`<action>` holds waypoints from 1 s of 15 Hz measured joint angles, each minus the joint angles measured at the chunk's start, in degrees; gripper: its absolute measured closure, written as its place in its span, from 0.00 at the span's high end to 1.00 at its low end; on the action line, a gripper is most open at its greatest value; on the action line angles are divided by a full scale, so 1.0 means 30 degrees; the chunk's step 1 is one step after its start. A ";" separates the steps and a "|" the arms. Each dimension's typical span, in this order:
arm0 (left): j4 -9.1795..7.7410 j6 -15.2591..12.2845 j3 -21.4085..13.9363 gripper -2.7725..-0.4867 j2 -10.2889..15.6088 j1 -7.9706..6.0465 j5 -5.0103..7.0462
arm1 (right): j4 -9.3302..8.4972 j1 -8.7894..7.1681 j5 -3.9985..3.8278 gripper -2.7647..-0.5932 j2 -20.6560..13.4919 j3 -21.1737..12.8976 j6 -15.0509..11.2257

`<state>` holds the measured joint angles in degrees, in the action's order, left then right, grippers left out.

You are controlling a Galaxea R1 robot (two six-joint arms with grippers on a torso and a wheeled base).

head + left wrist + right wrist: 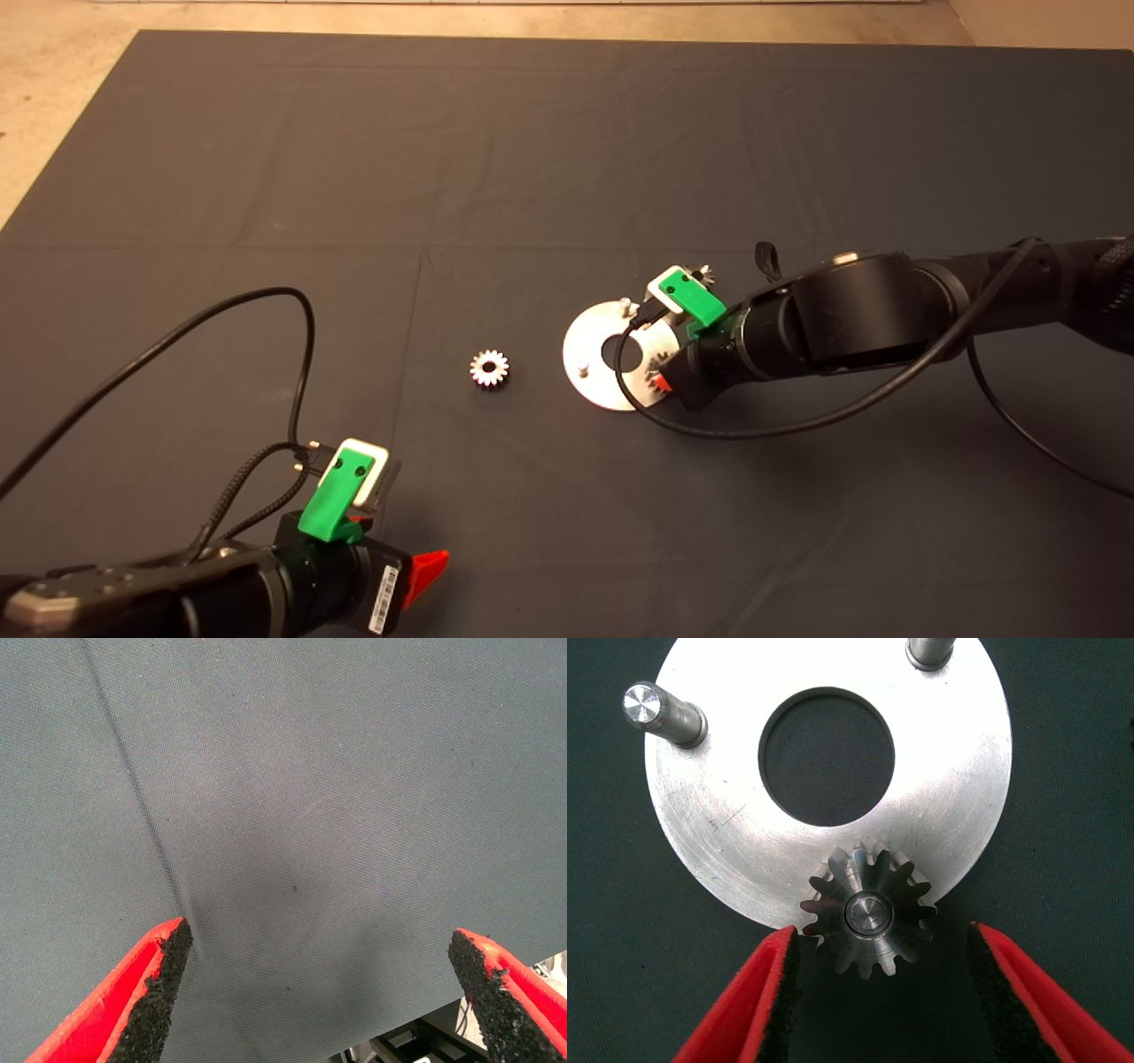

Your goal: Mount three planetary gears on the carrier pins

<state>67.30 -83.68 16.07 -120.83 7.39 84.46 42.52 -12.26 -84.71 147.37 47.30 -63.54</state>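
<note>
The round silver plate lies on the mat right of centre. In the right wrist view the plate has one planetary gear seated on a carrier pin at its rim. Two other carrier pins are bare. My right gripper is open, with one finger on each side of the seated gear; it hangs over the plate's right side. A second gear lies on the mat left of the plate. A third gear peeks out behind the right wrist.
My left gripper is parked at the lower left edge, open over bare mat. Black cables loop over the mat near both arms. The floor shows past the mat's far edge.
</note>
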 joint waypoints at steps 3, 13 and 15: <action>0.0000 0.0000 0.0000 0.69 0.0000 0.0000 0.0000 | 0.0000 0.0000 -0.0051 0.39 0.0035 0.0000 -0.0016; 0.0010 -0.0012 0.0000 0.69 0.0000 0.0000 0.0000 | -0.0008 -0.1147 -0.0055 0.39 -0.0144 0.0008 -0.0345; 0.0012 -0.0012 0.0000 0.69 0.0000 0.0000 0.0000 | -0.0008 -0.1292 -0.0108 0.39 -0.0299 0.0123 -0.0345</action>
<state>67.34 -83.71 16.07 -120.83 7.39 84.46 42.50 -16.14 -85.03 146.47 47.67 -64.57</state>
